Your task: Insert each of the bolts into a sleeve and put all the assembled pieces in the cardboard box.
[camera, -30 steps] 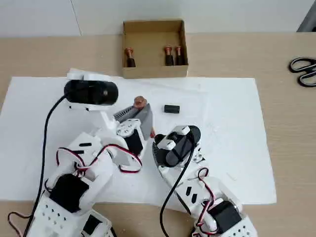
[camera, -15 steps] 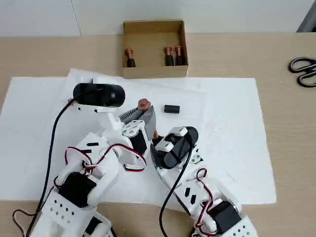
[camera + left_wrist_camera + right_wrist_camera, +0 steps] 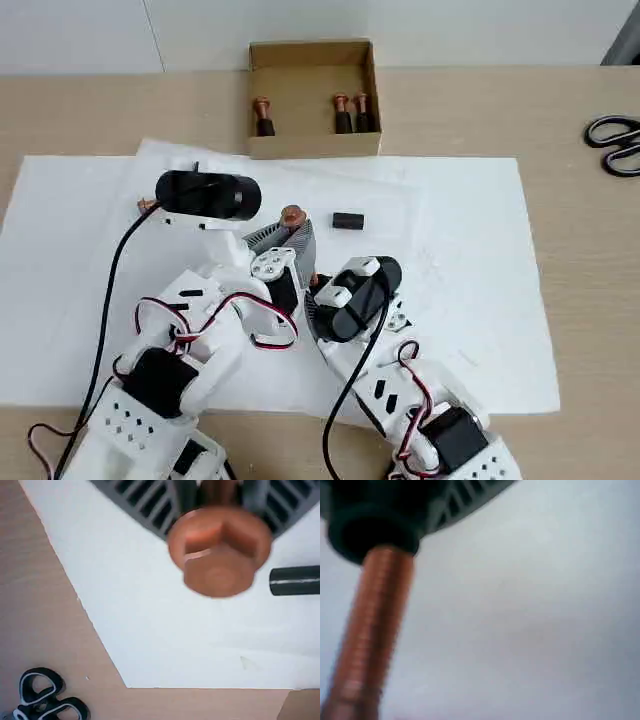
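A: Left claw (image 3: 290, 230), what has it got?
B: It grips a bolt (image 3: 220, 555) by the shank, with a grey finger on each side just under the hex head. The head points toward the box (image 3: 310, 146).
A: And the right claw (image 3: 314, 286)?
B: It sits just beside the left one, at the bolt's other end, closed on a black sleeve (image 3: 370, 527). The copper thread runs into the sleeve's mouth. How deep, I cannot tell.
A: Where is all this?
B: Over the white paper (image 3: 470, 260) that covers the middle of the worktop (image 3: 500, 100).
A: The box?
B: It is open, at the paper's far edge. Three pieces (image 3: 263, 115) stand in it, copper heads up: one at the left, two close together at the right.
A: Anything loose?
B: A spare sleeve (image 3: 347, 221) lies on the paper near the bolt head, between the claws and the box. A small copper bit (image 3: 147, 206) lies by the left arm's camera, too small to name. Scissors (image 3: 615, 143) rest on the bare worktop, well apart at the right.
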Robot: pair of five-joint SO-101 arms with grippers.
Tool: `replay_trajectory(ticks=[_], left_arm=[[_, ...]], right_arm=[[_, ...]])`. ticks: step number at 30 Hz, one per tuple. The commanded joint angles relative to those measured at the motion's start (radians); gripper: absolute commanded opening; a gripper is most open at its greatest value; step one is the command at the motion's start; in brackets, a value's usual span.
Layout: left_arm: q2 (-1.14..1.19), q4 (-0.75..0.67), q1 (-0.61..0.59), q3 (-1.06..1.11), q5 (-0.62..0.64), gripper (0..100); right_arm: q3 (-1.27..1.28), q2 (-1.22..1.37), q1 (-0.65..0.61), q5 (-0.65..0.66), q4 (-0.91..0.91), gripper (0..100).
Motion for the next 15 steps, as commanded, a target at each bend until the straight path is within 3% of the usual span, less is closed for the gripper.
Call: replay_trajectory(ticks=[1,15], left_arm=[[0.002,-0.034,0.005,-0.004,-0.006,1],[0.003,-0.063,0.005,0.025,-0.006,1]], right_arm=[[-0.012,-0.013,-0.007,0.0,-0.027,0.4],[-0.052,-0.012,-0.021,-0.044,-0.024,0.4]])
